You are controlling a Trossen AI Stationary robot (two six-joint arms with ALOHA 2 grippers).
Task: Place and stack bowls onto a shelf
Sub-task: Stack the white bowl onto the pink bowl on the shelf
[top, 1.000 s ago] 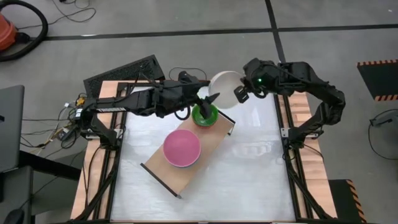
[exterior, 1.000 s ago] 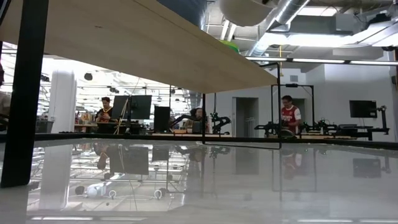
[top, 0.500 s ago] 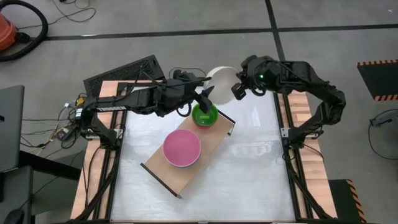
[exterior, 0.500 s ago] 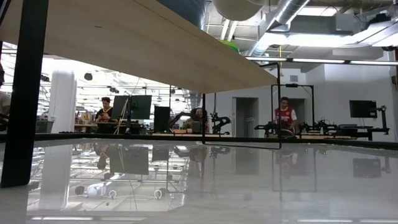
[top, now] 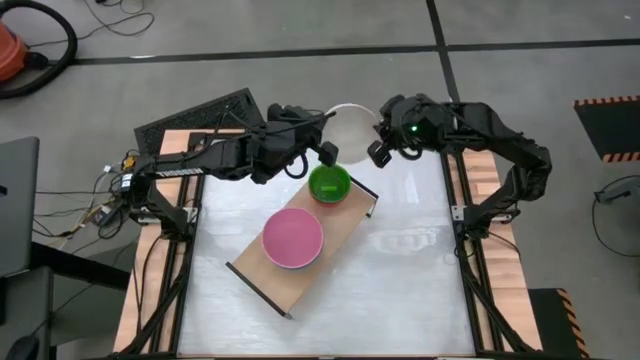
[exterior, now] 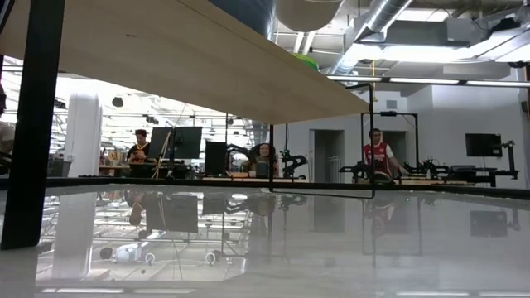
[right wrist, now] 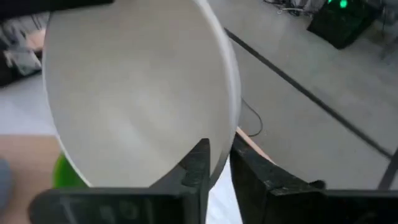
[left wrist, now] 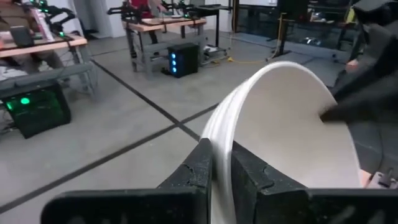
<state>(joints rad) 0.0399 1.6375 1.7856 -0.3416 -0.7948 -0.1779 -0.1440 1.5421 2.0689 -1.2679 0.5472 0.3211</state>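
Observation:
A cream white bowl (top: 348, 127) hangs in the air over the table's far edge, between my two grippers. My left gripper (top: 327, 152) is shut on its left side and my right gripper (top: 378, 151) is opening on its right side. Below it the light-wood shelf (top: 336, 243) lies slantwise on the table. A lime green bowl (top: 329, 184) stands on the shelf's far end and a pink bowl (top: 292, 238) on its middle. In the low view the shelf's underside (exterior: 166, 58) fills the upper left. My left gripper pinches the white bowl's rim (left wrist: 217, 134) between its two fingers, one inside the bowl and one outside. It comes from the table's left. The bowl is lifted clear and tipped. My right gripper has the opposite rim (right wrist: 231, 124) between its two fingers, one inside and one outside. It comes from the table's right, and the bowl is clear of table and shelf.
A black perforated panel (top: 200, 115) lies off the table's far left corner. Bare white table (top: 420, 270) spreads to the right of and nearer than the shelf. People (exterior: 377, 153) stand in the room beyond.
My left gripper has moved from over the green bowl toward the far edge and shut on the white bowl's rim. My right gripper has carried the white bowl a little toward the table's left and far edge.

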